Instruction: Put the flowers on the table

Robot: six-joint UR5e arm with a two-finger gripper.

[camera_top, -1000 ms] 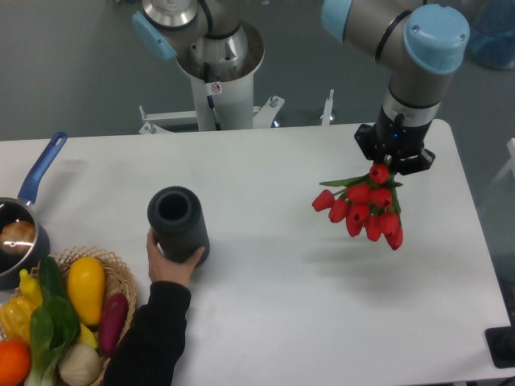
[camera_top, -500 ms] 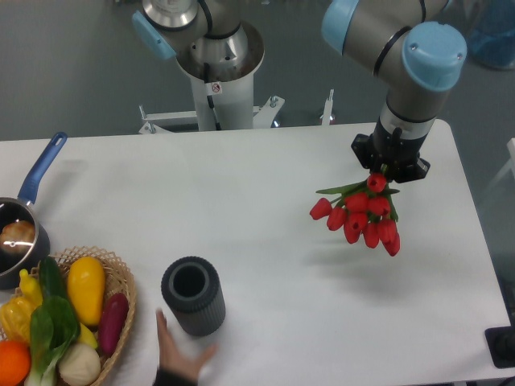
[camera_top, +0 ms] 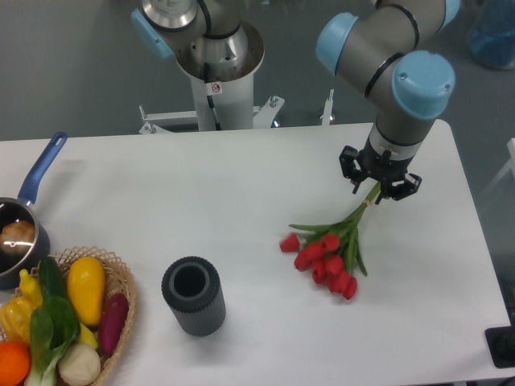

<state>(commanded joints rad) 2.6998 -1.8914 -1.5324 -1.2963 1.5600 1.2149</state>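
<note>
The flowers [camera_top: 326, 256] are a bunch of red tulips with green stems. They lie on the white table [camera_top: 241, 185], right of centre, heads pointing front-left and stems running up and right. My gripper [camera_top: 376, 191] is low over the table at the stem ends. The stems pass between its jaws, which look open. A dark ribbed vase [camera_top: 193, 295] stands upright and empty at the front, left of the flowers and well apart from them.
A wicker basket [camera_top: 121, 277] of vegetables sits at the front left corner. A pan with a blue handle [camera_top: 36, 177] is at the left edge. A second robot base [camera_top: 219, 64] stands behind the table.
My gripper has lowered and shifted slightly left; the flowers went from hanging in the air to lying on the table. A person's hand moved the vase forward and has left the view.
</note>
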